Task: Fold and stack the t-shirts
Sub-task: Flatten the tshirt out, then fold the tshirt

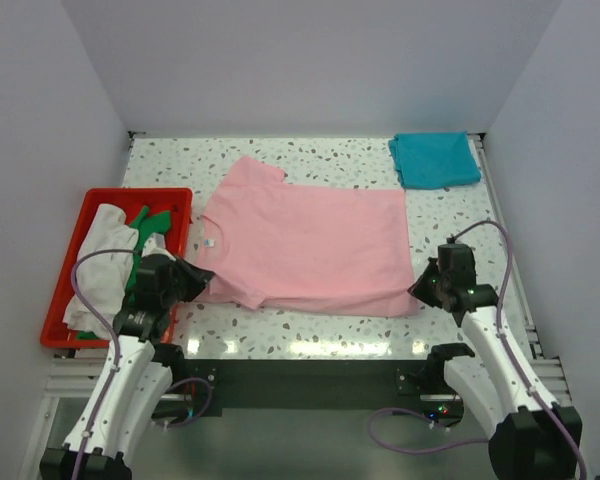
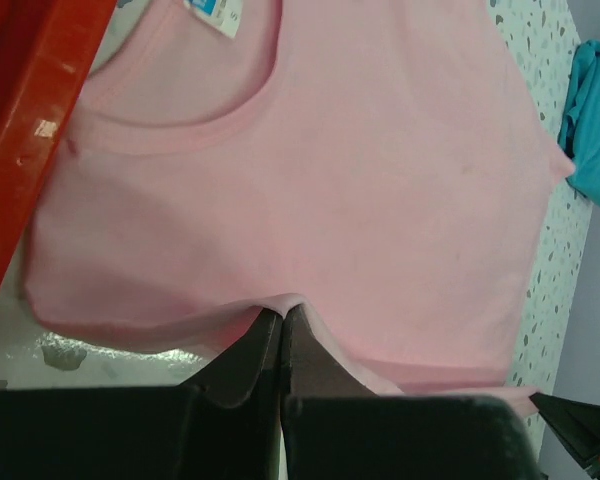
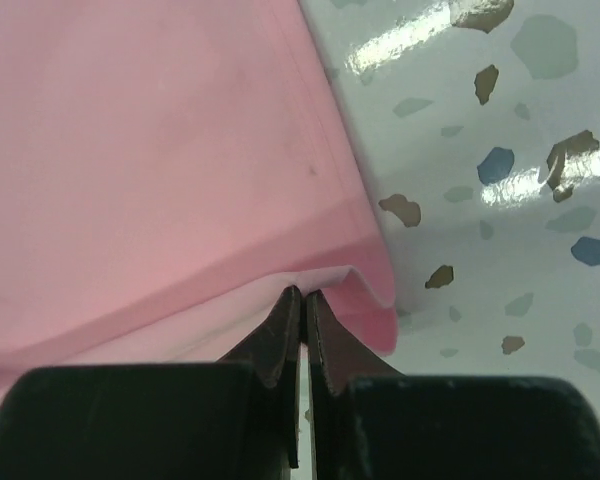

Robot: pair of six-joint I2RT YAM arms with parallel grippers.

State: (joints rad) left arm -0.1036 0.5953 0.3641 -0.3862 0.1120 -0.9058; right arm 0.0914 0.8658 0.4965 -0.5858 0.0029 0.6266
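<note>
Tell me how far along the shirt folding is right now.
Done: the teal t-shirt lies folded at the table's far right corner. In hand: the pink t-shirt is spread flat, with the left pincer and the right pincer each shut on its near edge, so its first fold looks about to start. Left: the white t-shirt and the green t-shirt sit crumpled in the red tray. Nothing is stacked yet.

- pink t-shirt point(image 1: 305, 240): spread flat mid table point(image 1: 320, 335), collar to the left (label showing), near edge puckered up at both ends.
- teal t-shirt point(image 1: 435, 158): folded, far right corner.
- white t-shirt point(image 1: 105, 255): crumpled in red tray point(image 1: 140, 194), left side.
- green t-shirt point(image 1: 148, 222): bunched against it, same tray.
</note>
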